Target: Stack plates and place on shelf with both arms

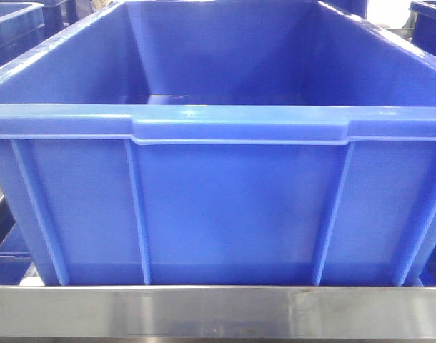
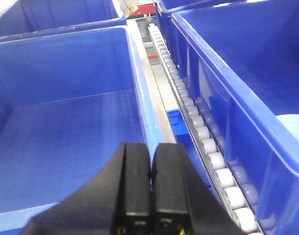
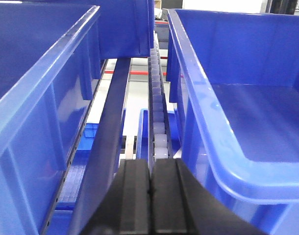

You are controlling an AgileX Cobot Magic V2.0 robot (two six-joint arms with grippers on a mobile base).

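Part of a plate is in view. The shelf's shiny steel front band (image 1: pixel 218 311) runs along the bottom of the front view, with a large blue crate (image 1: pixel 225 207) standing on it. My left gripper (image 2: pixel 150 149) is shut and empty, above the rim between two blue crates. My right gripper (image 3: pixel 149 166) is shut and empty, over the gap between two crates. A pale bluish patch (image 2: pixel 291 128) shows inside the right crate at the edge of the left wrist view; it is part of the plate.
Blue ribbed crates (image 2: pixel 66 122) (image 3: pixel 247 98) stand close on both sides of each gripper. A track of white rollers (image 2: pixel 203 134) runs between the crates and also shows in the right wrist view (image 3: pixel 158 98). A dark rail (image 3: pixel 108 147) lies beside it.
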